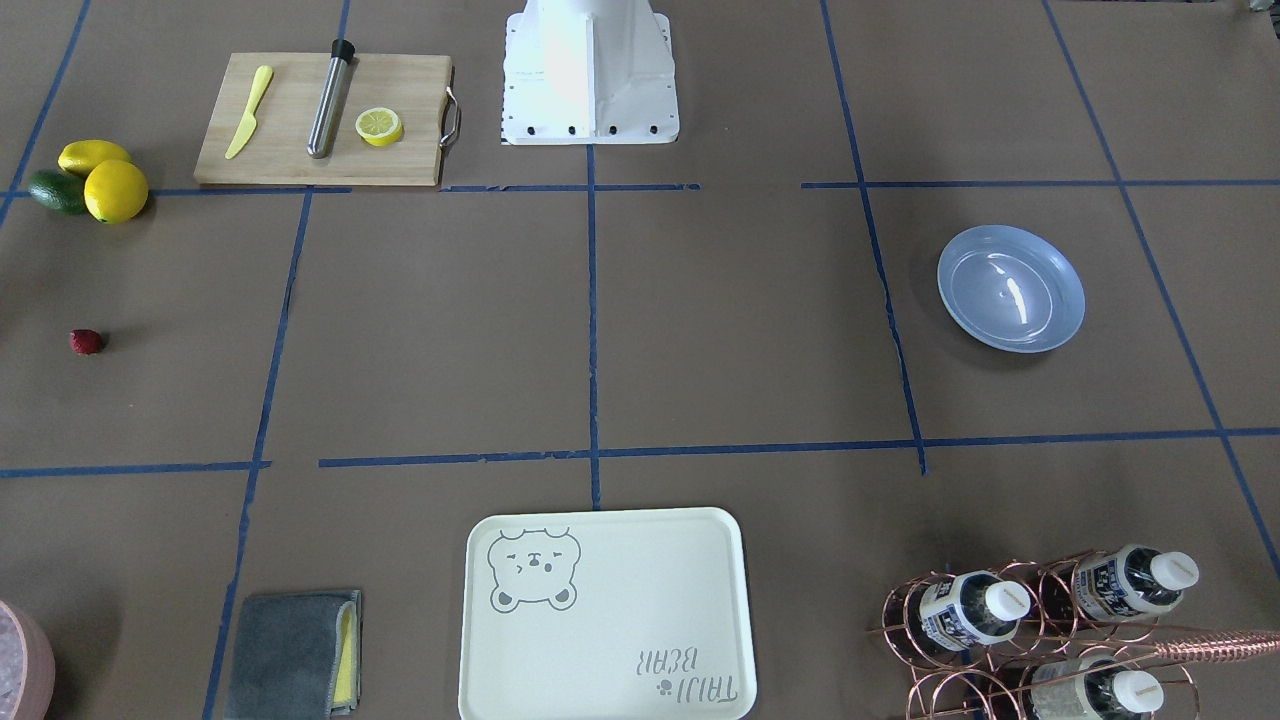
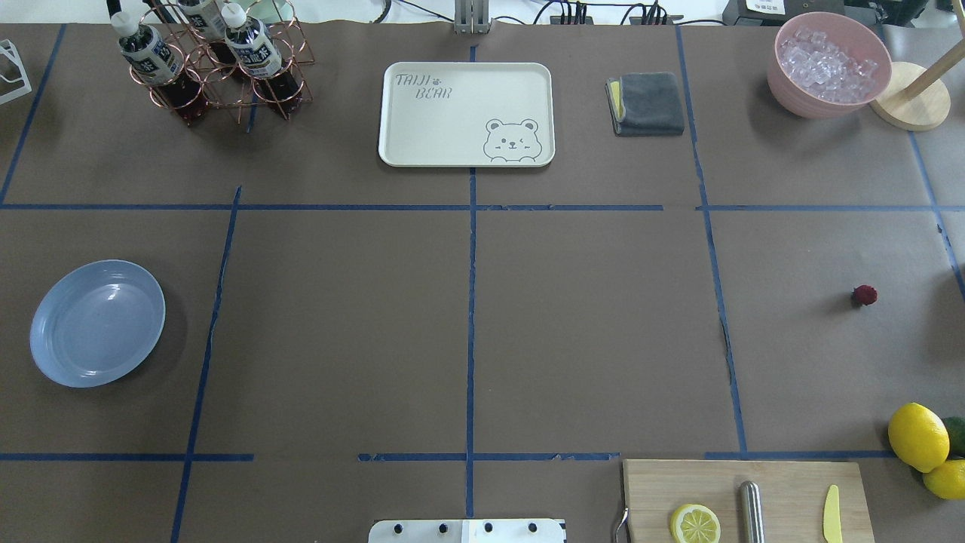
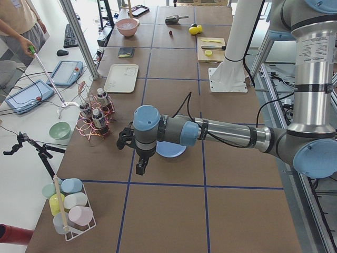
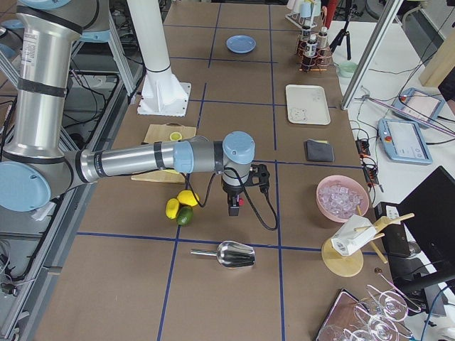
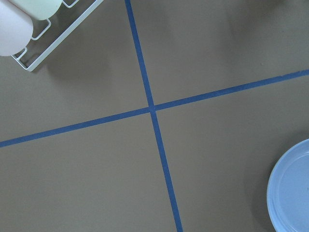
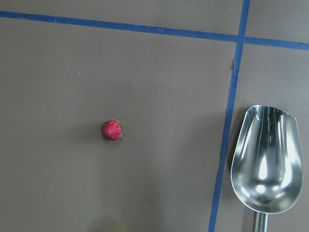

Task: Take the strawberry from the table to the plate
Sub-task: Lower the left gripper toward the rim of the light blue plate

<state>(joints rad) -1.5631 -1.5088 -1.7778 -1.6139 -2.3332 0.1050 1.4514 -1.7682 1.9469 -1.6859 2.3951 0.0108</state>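
Left arm [image 3: 226, 134]: silver tube links, grey joint housings, pale blue round caps.
Left cable [image 3: 184, 104]: black, arched off the forearm and strapped along it.
Right arm [image 4: 128, 162]: same silver, grey and pale blue build.
Right cable [image 4: 266, 220]: black, hung in a loop below the wrist.
Upright link [image 3: 316, 52]: carried a printed label, too small to read.
Left gripper [image 3: 140, 169]: black.
Right gripper [image 4: 232, 211]: black, narrow.
Pedestal [image 1: 590, 75]: white column on a white square foot, dark screws along the edge.
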